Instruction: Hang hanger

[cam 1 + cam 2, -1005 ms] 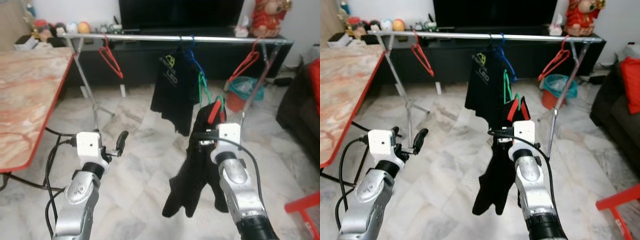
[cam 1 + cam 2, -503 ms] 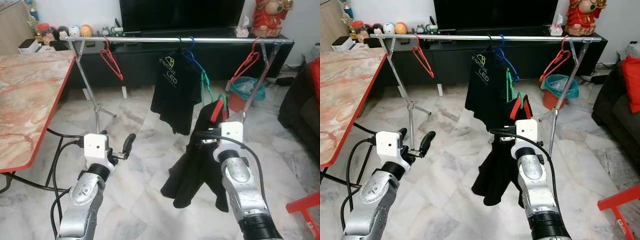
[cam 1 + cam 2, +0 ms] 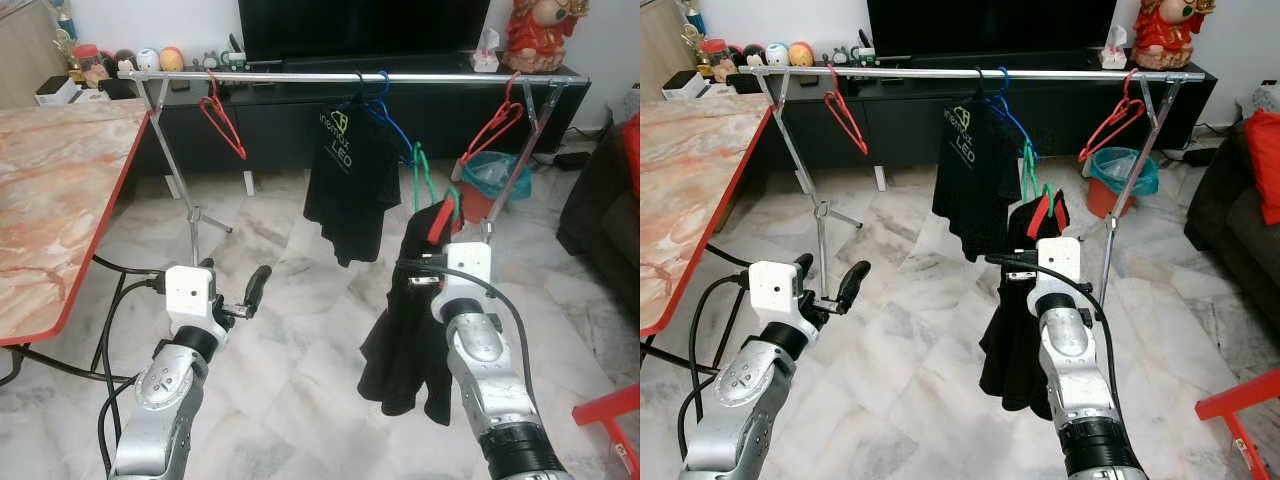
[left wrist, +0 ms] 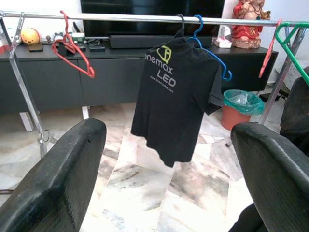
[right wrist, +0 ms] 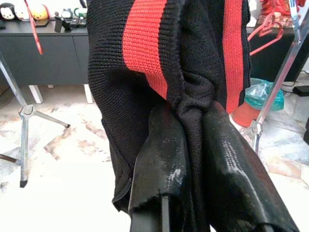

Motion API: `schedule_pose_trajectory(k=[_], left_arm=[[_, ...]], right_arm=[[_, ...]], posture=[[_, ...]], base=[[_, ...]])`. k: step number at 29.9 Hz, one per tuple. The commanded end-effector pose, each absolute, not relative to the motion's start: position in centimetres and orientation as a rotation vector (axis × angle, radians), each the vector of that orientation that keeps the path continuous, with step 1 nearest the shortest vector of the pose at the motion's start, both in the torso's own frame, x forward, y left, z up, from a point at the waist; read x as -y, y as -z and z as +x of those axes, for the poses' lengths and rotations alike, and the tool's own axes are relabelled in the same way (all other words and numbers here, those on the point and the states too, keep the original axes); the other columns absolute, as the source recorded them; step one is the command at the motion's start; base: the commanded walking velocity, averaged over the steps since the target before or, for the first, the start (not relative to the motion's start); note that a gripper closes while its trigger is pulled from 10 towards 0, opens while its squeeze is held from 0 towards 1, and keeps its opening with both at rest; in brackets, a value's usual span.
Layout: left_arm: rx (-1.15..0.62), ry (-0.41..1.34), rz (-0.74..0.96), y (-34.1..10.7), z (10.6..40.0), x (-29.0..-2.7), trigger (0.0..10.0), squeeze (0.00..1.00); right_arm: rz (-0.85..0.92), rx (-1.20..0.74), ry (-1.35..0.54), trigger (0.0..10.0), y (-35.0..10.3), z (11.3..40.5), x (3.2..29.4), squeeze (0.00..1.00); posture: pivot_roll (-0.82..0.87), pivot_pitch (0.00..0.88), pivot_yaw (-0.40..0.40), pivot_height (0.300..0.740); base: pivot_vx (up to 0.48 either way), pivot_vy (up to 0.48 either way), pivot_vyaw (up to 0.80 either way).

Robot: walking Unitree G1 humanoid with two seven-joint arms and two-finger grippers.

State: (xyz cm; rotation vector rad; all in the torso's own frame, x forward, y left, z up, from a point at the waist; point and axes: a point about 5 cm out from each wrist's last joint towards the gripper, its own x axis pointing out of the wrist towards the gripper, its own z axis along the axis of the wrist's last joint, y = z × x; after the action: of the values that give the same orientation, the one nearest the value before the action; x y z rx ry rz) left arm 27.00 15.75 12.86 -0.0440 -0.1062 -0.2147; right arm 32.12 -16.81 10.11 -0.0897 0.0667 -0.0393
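A silver rail [image 3: 300, 76] spans the clothes rack ahead. On it hang a red hanger [image 3: 222, 115], a black T-shirt [image 3: 350, 170] with a blue hanger [image 3: 392, 122] beside it, and another red hanger [image 3: 495, 125] at the right end. My right gripper [image 5: 193, 145] is shut on a black garment with red stripes [image 3: 405, 330]. That garment sits on a green hanger [image 3: 420, 168] whose hook stands below and in front of the rail, apart from it. My left gripper [image 3: 232, 290] is held low on the left, open with nothing between its fingers.
A marble-topped table with a red edge [image 3: 60, 190] stands at the left, with my left arm's cables beside it. Behind the rack is a dark TV cabinet [image 3: 270, 125]. An orange-red bin with a teal bag in it, a dark sofa [image 3: 600, 220] and a red stool [image 3: 610, 420] are at the right.
The right gripper has shifted a little to the right with the garment, whose lower part has swung in from the left to hang under it. The left arm has barely moved.
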Motion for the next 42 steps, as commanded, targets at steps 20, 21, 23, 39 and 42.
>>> schedule_pose_trajectory(k=[20, 21, 23, 39, 42], left_arm=[[0.106, 0.207, -0.043, -13.06, 26.96, -16.29, 10.0, 0.00], [0.111, 0.208, -0.046, -13.16, 27.03, -16.27, 10.0, 0.00], [0.114, 0.207, -0.051, -13.20, 27.05, -16.27, 10.0, 0.00], [0.112, 0.211, -0.050, -13.07, 26.82, -16.09, 10.0, 0.00], [0.114, 0.213, -0.051, -13.15, 26.93, -15.93, 10.0, 0.00]], right_arm=[[-0.061, -0.018, 0.038, 10.0, -10.94, 32.63, 16.32, 0.00], [-0.060, -0.013, 0.035, 10.0, -11.06, 32.68, 16.23, 0.00], [-0.060, -0.010, 0.031, 10.0, -11.11, 32.68, 16.17, 0.00], [-0.066, -0.028, 0.026, 10.0, -10.66, 32.50, 16.09, 0.00], [-0.065, -0.029, 0.027, 10.0, -10.71, 32.59, 16.18, 0.00]], posture=[[0.05, 0.000, 0.015, 0.740], [0.05, 0.000, 0.014, 0.740], [0.05, 0.000, 0.014, 0.740], [0.05, 0.000, 0.008, 0.740], [0.05, 0.000, 0.001, 0.740]], base=[[0.000, 0.000, -0.19], [0.000, 0.000, 0.00], [0.000, 0.000, 0.00], [0.000, 0.000, 0.00], [0.000, 0.000, 0.00]])
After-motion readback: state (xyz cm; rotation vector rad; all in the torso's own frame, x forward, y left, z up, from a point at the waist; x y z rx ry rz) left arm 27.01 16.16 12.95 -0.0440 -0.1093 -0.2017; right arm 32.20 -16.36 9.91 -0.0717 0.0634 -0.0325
